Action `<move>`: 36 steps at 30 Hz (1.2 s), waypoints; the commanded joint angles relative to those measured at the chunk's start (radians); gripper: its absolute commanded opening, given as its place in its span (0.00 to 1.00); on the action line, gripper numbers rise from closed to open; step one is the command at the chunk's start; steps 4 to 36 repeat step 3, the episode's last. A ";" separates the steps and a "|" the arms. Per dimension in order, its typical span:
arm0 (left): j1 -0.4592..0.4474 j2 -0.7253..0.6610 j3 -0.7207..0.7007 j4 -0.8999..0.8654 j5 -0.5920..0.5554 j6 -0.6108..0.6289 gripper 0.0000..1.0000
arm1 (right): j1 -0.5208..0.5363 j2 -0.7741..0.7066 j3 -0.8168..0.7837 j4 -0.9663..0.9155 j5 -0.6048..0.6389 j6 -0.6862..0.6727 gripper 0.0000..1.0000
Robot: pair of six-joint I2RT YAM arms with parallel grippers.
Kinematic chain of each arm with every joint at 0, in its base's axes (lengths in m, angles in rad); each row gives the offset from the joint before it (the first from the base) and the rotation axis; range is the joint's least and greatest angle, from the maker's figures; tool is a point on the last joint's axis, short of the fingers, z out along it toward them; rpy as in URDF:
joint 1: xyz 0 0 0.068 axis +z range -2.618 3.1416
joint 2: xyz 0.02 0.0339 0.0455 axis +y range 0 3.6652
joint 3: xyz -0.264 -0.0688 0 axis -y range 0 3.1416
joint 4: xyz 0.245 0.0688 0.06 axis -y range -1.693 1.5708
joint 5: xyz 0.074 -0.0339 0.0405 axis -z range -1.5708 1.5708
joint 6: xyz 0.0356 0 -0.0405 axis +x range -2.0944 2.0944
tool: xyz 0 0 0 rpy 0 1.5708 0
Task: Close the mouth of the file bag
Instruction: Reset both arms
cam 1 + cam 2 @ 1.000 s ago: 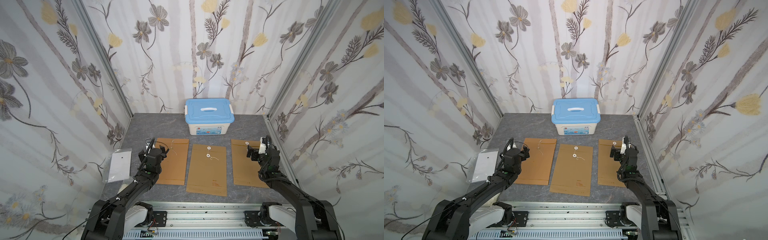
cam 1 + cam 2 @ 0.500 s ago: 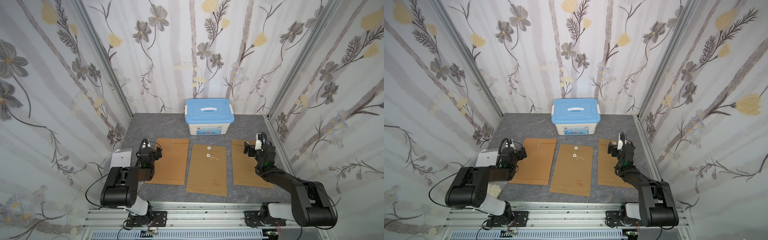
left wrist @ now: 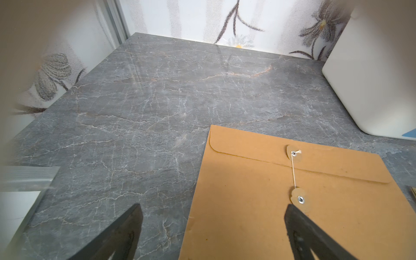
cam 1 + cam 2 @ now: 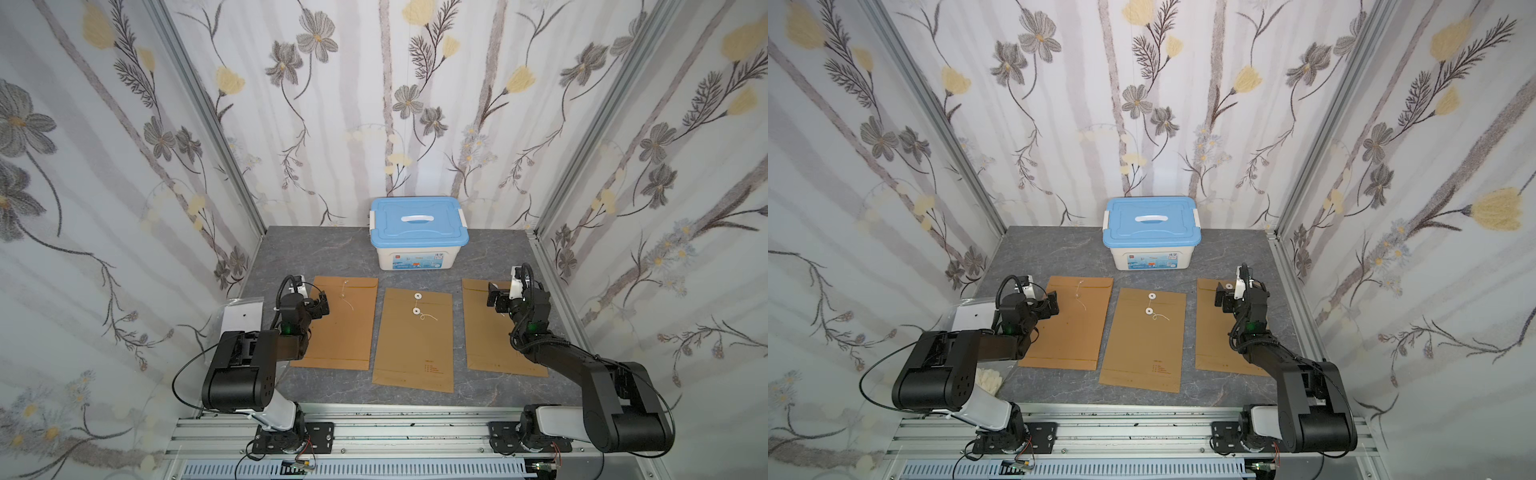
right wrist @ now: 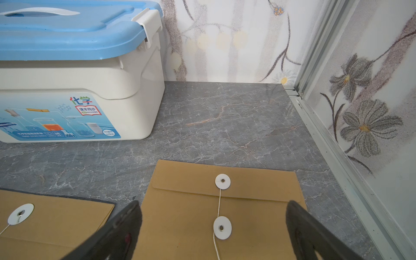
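Three brown file bags lie flat on the grey table [image 4: 311,253], side by side, mouths toward the far end: left bag [image 4: 340,332], middle bag [image 4: 415,345], right bag [image 4: 484,332]. Box [image 4: 419,232] with a blue lid stands far centre, just beyond the middle bag. Clear sleeve [image 4: 243,320] lies at the left edge, beside the left arm.

Left gripper [image 4: 320,305] is low over the far-left corner of the left bag. Its jaws are spread wide with nothing between them. In the wrist view, one finger [image 3: 299,227] is over the bag beside its lower button and the other is over bare table. Flap folded down; string runs straight from flap button to lower button. Contact with the paper: cannot tell.

Right gripper [image 4: 496,297] is over the far end of the right bag, jaws likewise wide apart and empty. In the wrist view, upper disc [image 5: 222,181] and lower disc [image 5: 222,227] sit between the fingers. Flap down; string drops from the upper disc past the lower.

Middle bag: flap down, string end loose, curled just right of its lower disc.
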 commanded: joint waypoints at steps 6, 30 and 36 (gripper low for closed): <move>-0.003 -0.001 0.004 0.035 -0.003 0.019 1.00 | 0.003 -0.006 -0.007 0.042 0.016 -0.022 1.00; -0.003 -0.001 0.004 0.035 -0.003 0.019 1.00 | 0.003 -0.006 -0.007 0.042 0.016 -0.022 1.00; -0.003 -0.001 0.004 0.035 -0.003 0.019 1.00 | 0.003 -0.006 -0.007 0.042 0.016 -0.022 1.00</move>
